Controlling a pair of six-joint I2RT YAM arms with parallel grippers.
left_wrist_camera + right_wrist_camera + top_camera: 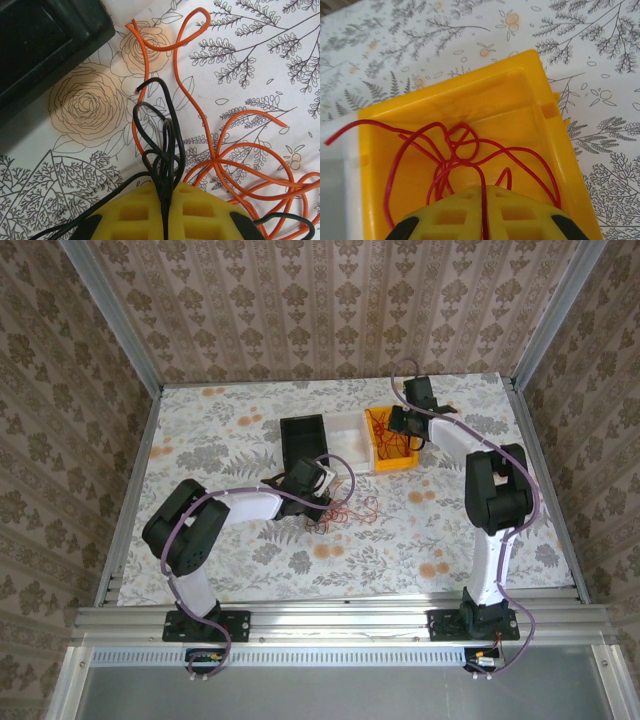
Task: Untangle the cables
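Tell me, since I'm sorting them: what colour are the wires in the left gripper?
Black wires, clearest in the left wrist view.

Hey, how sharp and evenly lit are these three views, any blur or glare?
Top external: even, soft light, no glare, walls splay from wide lens. Left wrist: black wires crisp, near fingers softer. Right wrist: slightly soft, red wires readable.

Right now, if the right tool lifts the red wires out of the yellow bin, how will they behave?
Probably springy rather than limp: the red wires hold open loops. Likely light, being thin. They cross and knot mid-bin, so they may rise as one clump and snag the yellow bin rim.
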